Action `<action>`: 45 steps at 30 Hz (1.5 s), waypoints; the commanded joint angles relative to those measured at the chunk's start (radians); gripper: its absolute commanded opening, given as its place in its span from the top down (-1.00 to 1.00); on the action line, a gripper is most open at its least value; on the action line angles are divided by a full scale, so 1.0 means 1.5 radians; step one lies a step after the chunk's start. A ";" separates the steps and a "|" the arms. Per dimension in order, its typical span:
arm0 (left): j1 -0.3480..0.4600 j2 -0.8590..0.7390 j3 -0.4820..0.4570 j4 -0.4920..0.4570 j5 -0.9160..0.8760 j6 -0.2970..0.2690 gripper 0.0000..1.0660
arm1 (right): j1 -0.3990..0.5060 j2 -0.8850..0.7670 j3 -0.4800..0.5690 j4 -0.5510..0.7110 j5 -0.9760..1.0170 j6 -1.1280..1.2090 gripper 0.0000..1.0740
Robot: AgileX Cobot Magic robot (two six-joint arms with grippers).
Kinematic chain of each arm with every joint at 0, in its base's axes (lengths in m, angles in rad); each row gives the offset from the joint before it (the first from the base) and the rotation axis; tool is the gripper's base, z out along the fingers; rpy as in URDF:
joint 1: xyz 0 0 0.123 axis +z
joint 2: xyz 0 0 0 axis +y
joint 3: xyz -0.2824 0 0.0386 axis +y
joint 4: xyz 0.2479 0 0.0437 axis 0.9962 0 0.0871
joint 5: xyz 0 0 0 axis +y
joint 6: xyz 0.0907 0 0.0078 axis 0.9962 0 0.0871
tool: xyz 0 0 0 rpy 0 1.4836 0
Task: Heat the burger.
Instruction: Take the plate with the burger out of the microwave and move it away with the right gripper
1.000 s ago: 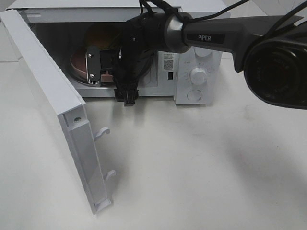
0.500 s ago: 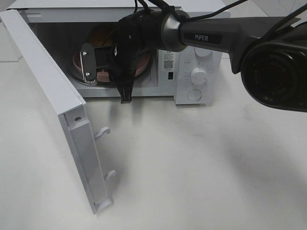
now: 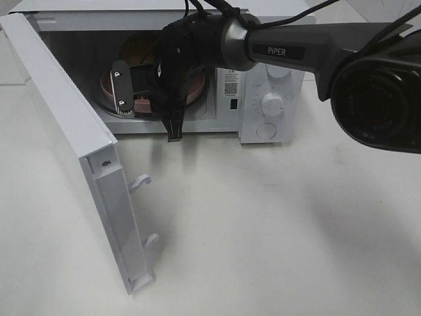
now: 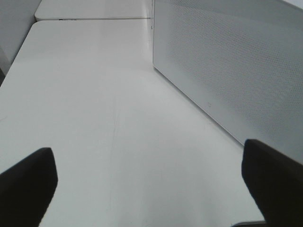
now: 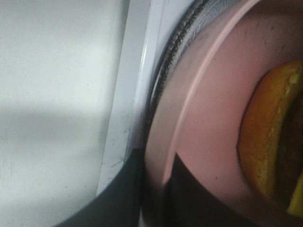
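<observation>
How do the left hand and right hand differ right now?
The left hand is open, its fingers wide apart with nothing between them; the right hand is shut on the rim of the pink plate.
The left hand hangs over bare table beside the microwave's side wall; the right hand is at the front of the open microwave, where the plate carries the burger.
Both have dark fingers.

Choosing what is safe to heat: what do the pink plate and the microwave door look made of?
The pink plate looks like matte plastic or melamine: even colour, thin rim, faint scuffs; ceramic is possible. The microwave door looks like white painted metal or plastic, its inner face a finely perforated mesh screen.
</observation>
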 commanded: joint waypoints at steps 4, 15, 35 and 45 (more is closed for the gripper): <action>0.002 -0.005 0.002 0.001 -0.006 -0.004 -0.83 | -0.002 -0.023 0.004 -0.008 -0.007 -0.025 1.00; 0.002 -0.005 0.002 0.001 -0.006 -0.004 -0.83 | -0.002 -0.106 0.147 0.002 -0.145 -0.099 1.00; 0.002 -0.005 0.002 0.000 -0.006 -0.004 -0.83 | -0.003 -0.213 0.343 -0.003 -0.284 -0.118 1.00; 0.002 -0.005 0.002 0.000 -0.006 -0.004 -0.83 | -0.003 -0.261 0.425 -0.012 -0.309 -0.119 1.00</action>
